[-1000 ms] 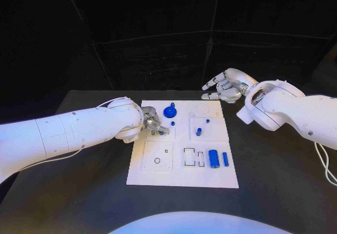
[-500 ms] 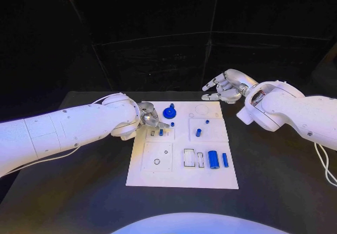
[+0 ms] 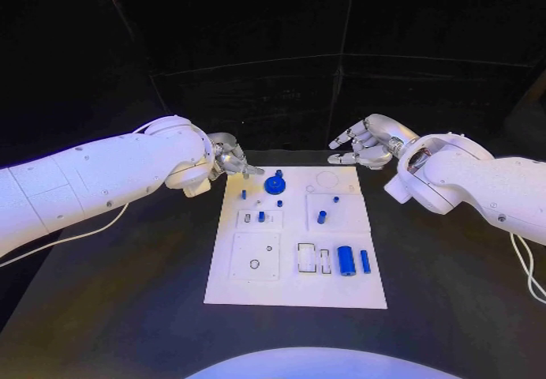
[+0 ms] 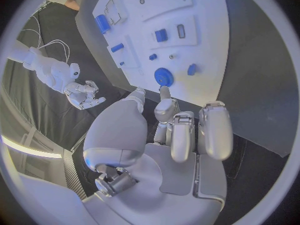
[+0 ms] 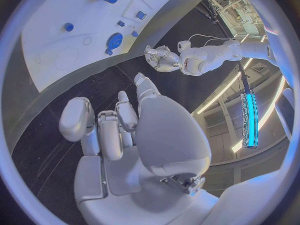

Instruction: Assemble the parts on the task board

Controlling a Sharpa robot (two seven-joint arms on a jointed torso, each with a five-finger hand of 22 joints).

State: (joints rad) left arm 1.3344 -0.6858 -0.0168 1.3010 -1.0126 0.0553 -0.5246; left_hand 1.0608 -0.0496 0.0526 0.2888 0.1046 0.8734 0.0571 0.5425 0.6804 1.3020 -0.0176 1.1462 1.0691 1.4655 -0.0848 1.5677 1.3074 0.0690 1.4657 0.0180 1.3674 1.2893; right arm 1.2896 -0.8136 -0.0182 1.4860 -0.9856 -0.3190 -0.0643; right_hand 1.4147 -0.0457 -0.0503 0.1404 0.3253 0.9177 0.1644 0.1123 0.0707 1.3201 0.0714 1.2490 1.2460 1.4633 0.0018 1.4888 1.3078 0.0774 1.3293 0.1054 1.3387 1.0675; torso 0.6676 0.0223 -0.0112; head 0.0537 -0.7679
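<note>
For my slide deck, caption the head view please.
Both hands, left hand and right hand, hover empty beyond the task board with blue parts on it.

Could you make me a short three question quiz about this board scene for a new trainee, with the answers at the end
1. True or false: the left hand holds a blue part.
2. Which blue part lies nearest the left hand: A the round disc, B the large cylinder, C the slim bar?
3. Fill in: the right hand hovers beyond the task board's ____ edge.

Key: 1 false, it shows nothing in it; 2 A; 3 far.
</note>
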